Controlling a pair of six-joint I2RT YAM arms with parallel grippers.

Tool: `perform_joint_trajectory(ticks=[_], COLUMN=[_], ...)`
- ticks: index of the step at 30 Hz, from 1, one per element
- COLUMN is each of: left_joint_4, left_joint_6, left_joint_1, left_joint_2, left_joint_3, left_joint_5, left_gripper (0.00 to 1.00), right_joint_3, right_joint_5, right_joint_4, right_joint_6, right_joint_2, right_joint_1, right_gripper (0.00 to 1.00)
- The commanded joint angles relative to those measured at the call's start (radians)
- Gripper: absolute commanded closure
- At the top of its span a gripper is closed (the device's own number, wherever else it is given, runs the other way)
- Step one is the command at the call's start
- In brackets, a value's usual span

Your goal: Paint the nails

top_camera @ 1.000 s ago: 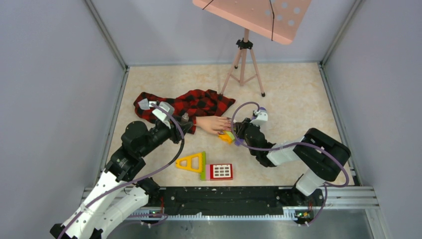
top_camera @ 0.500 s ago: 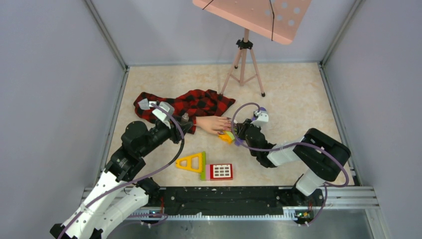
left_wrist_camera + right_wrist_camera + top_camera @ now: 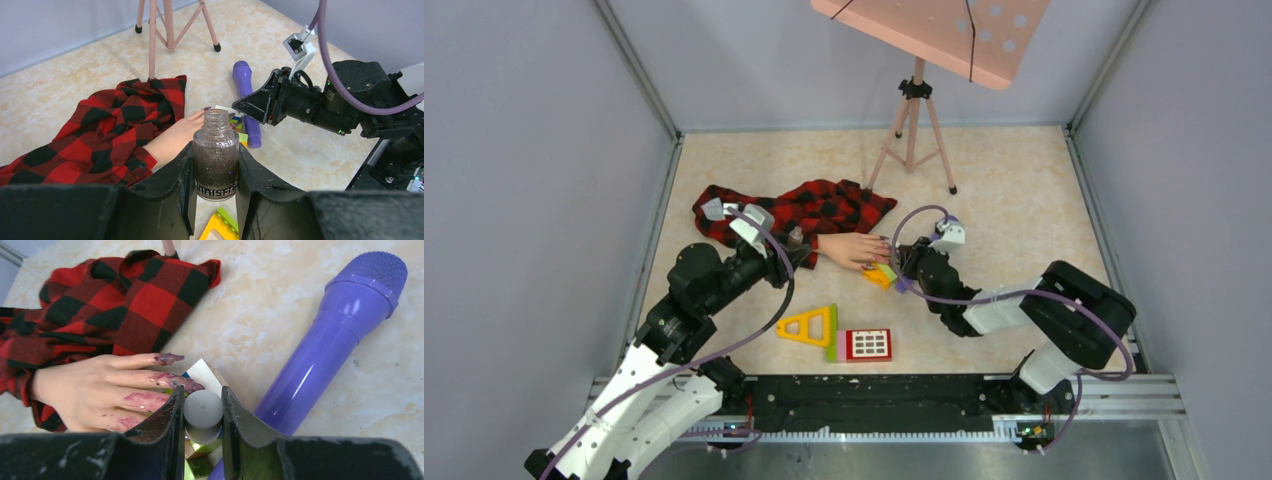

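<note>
Grey walls close in a beige marbled table (image 3: 1014,190), with a pink tripod (image 3: 913,120) standing near the far edge.

From above, the mannequin hand (image 3: 852,250) lies near the table's middle, and its plaid sleeve (image 3: 809,208) trails toward the far-left corner. The left end effector (image 3: 800,248) sits at the wrist side and the right end effector (image 3: 890,262) at the opposite end of the hand. A yellow triangle (image 3: 809,326) and a red block (image 3: 867,345) lie nearer the near edge.

The left wrist view shows the left end effector clamped around an uncapped glitter bottle (image 3: 216,155), held upright. The hand rests just beyond the bottle, with one dark nail showing.

In the right wrist view, the right end effector is closed narrowly on a grey cap (image 3: 202,412). The nails (image 3: 168,358) are purple and smeared. They lie just beside its left finger, the lowest one close to the cap, though I cannot tell whether they touch. A purple microphone (image 3: 325,345) lies to the right.
</note>
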Motion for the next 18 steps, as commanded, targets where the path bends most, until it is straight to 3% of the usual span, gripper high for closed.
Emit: perform_joint_trajectory(ticks=[1,7,18], left_joint_4=[0.035,0.036,0.034], left_joint_6=[0.007,0.007,0.007], left_joint_1=[-0.002,-0.002,-0.003], left_joint_2=[-0.006,-0.006,-0.006], left_joint_3=[0.003,0.004,0.004], left_joint_5=[-0.009,-0.009,-0.009], left_gripper=[1.0,1.0,1.0], right_joint_3=[-0.003,-0.009,0.022], right_joint_5=[-0.003,-0.003,-0.041], right_joint_4=[0.022,0.016,0.057], right_joint_6=[-0.017,-0.032,-0.033], right_joint_2=[-0.088,-0.129,-0.039], right_joint_1=[0.021,0.03,0.031], right_gripper=[1.0,1.0,1.0])
